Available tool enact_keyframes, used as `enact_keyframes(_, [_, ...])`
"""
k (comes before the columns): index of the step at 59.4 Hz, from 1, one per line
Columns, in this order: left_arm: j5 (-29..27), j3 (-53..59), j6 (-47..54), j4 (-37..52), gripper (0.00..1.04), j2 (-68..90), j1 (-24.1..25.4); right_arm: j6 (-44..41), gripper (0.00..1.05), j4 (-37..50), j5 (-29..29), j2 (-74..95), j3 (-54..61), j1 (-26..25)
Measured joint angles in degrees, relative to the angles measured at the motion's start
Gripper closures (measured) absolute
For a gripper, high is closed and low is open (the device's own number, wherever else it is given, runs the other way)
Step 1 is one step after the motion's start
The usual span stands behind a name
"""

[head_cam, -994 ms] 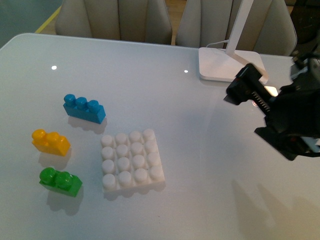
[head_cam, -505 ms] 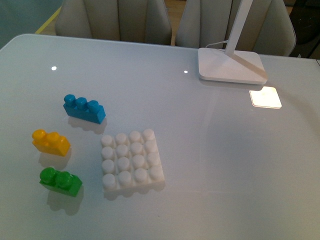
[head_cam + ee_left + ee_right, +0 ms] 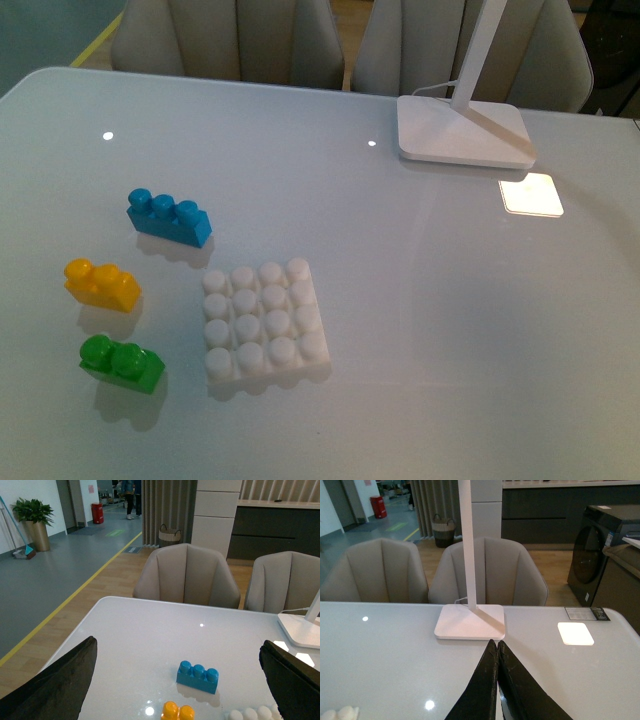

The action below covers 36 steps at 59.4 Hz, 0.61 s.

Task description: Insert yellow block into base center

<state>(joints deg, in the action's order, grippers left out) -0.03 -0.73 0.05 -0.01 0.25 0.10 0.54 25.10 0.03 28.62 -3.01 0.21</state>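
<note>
The yellow block [image 3: 101, 284] lies on the white table at the left, studs up, between a blue brick and a green one. Its top also shows in the left wrist view [image 3: 178, 712] at the frame's lower edge. The white studded base [image 3: 264, 319] sits to its right; a few of its studs show in the left wrist view [image 3: 252, 714]. My left gripper [image 3: 180, 680] is open, its dark fingers [image 3: 60, 685] wide apart, above and short of the bricks. My right gripper [image 3: 496, 647] is shut with nothing in it, pointing at the lamp foot. Neither arm shows in the front view.
A blue three-stud brick [image 3: 168, 216] lies behind the yellow block, a green two-stud brick [image 3: 122, 363] in front of it. A white lamp foot [image 3: 462, 130] with its slanted stem stands at the back right. Beige chairs [image 3: 228, 40] line the far edge.
Earlier my right arm filled the right side of the front view; it has since withdrawn out of that view. The bricks and base have not moved.
</note>
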Motion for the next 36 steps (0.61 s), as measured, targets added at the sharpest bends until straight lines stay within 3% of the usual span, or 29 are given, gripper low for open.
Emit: enact_keyframes(36, [0.02,0.00,0.00,0.00,0.07,0.00,0.00,-0.15,1.03,-10.21,-0.02,-13.79,2.23,0.00])
